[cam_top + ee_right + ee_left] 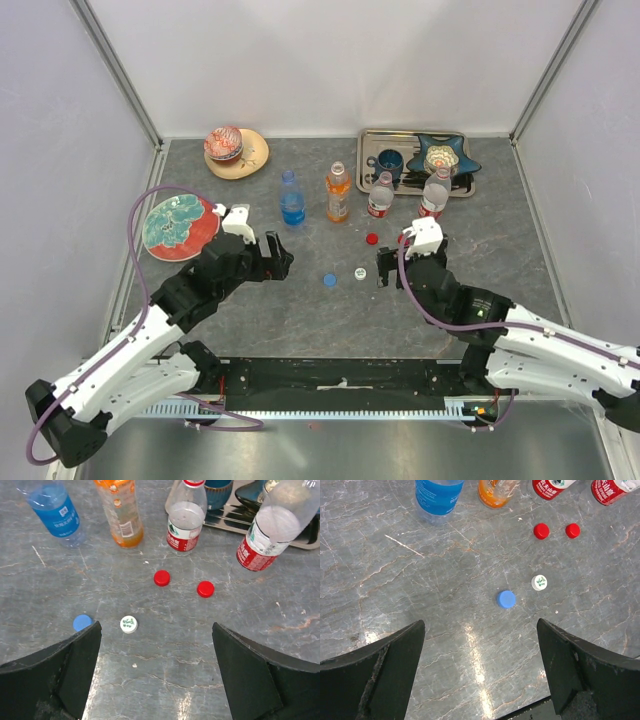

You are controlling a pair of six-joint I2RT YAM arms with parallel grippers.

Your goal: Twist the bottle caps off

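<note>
A: Which step are you on?

B: The last, I'd judge. In your left wrist view the blue cap and white cap lie loose mid-frame on the table, 2 red caps upper right. 4 bottles stand along the top edge (necks apparently bare).

A: Jaws?

B: Your left gripper and right gripper both gape wide, empty. Next: just back away without knocking anything.

Grey marbled table — on it four bottles, four loose caps, a tray, two plates.
</note>
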